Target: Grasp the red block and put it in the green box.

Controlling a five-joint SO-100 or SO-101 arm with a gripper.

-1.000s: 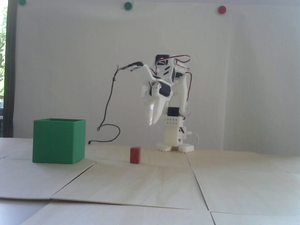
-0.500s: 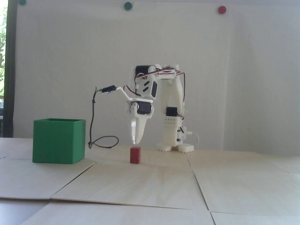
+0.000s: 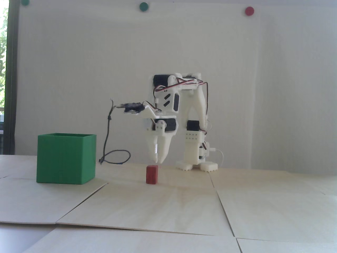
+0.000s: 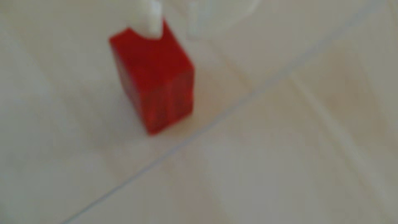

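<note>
The red block (image 3: 152,174) stands upright on the pale wooden table, right of the green box (image 3: 65,161). My white gripper (image 3: 158,161) points straight down, with its tips just above the block's top right edge and not touching it. The jaws are close together with only a thin slit between them and hold nothing. In the blurred wrist view the block (image 4: 155,81) sits at the upper left. One fingertip (image 4: 154,28) overlaps the block's top and the other is a faint shape to its right, so the gripper (image 4: 175,34) is above the block's right side.
The arm's base (image 3: 196,166) stands behind the block, against the white wall. A black cable (image 3: 115,155) hangs in a loop between box and arm. Seams (image 3: 221,205) run between the wooden boards. Coloured dots are high on the wall.
</note>
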